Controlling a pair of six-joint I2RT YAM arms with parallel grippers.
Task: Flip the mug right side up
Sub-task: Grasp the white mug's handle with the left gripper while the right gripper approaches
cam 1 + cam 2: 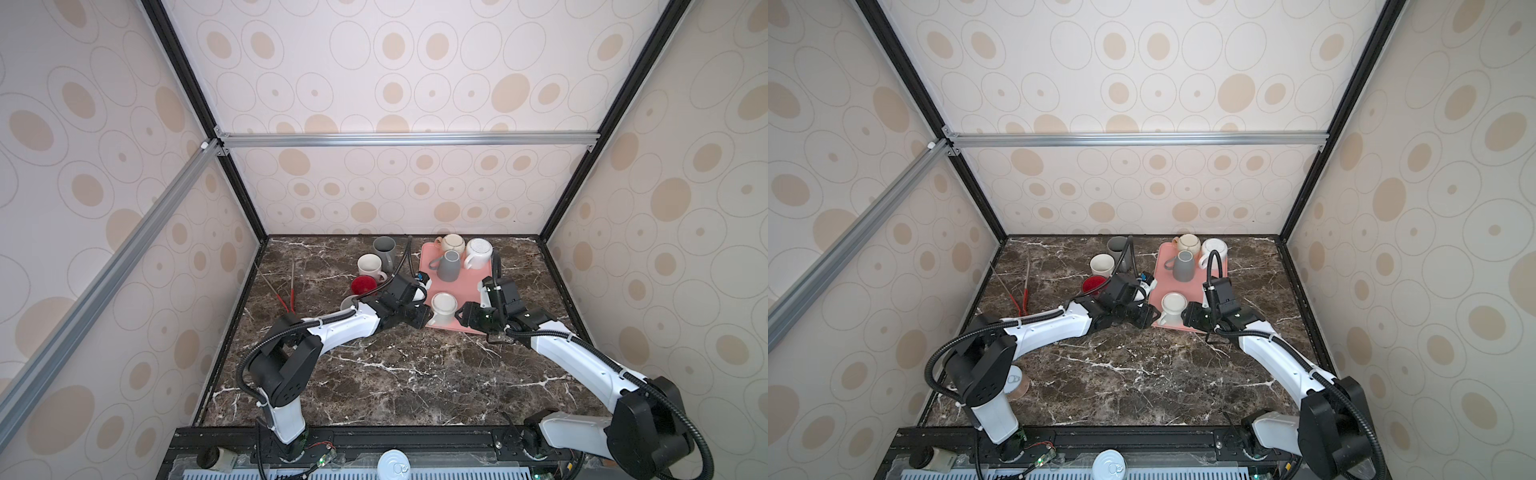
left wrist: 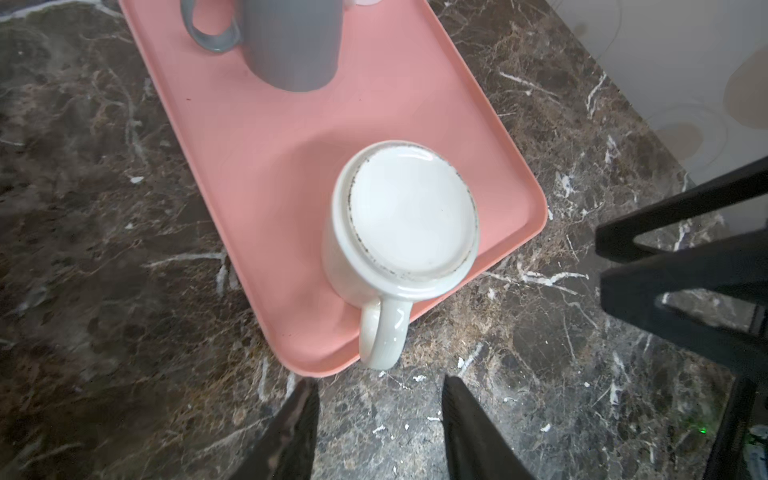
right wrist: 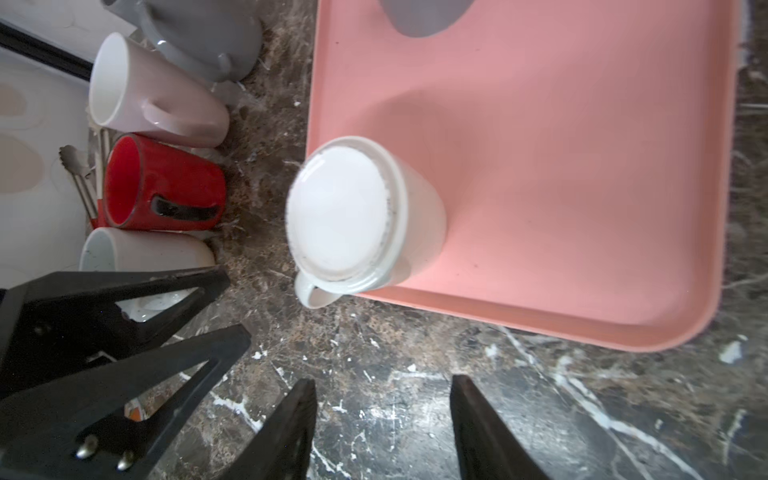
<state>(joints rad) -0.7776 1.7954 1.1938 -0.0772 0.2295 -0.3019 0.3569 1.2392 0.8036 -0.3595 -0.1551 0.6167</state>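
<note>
Two claws, both with fingers apart and clamped on nothing, only the dark marbled desk [image 1: 395, 374] showing between the tips in each wrist view. Left claw [image 1: 420, 318] just beside the white mug [image 1: 444, 309] on one flank, right claw [image 1: 462, 316] just beside it on the opposite flank, so the mug sits between the pair in both top views, touched by neither. Upside down, this mug: plain glazed white base facing up, thin speckled dark ring around its edge, mouth down on the pink tray [image 1: 465, 286] at the tray corner nearest both claws. Handle poking out over the tray rim toward the left claw's fingertips [image 2: 303, 415], short of them. Farther from the claws on the same tray, beyond the white mug: grey mug [image 1: 449, 266], also base up, then a round beige mug [image 1: 452, 243] and a white textured mug [image 1: 478, 251] at the far end. Off the tray, on the outer side of the left claw, mouths up on the desk: red mug [image 1: 363, 286] with a black handle, pale pink mug [image 1: 370, 268], second grey mug [image 1: 384, 247], plus a speckled pale mug [image 1: 347, 303] partly hidden under the left arm. Farther out on that side, tongs [image 1: 291, 291] with red grips lying flat.
</note>
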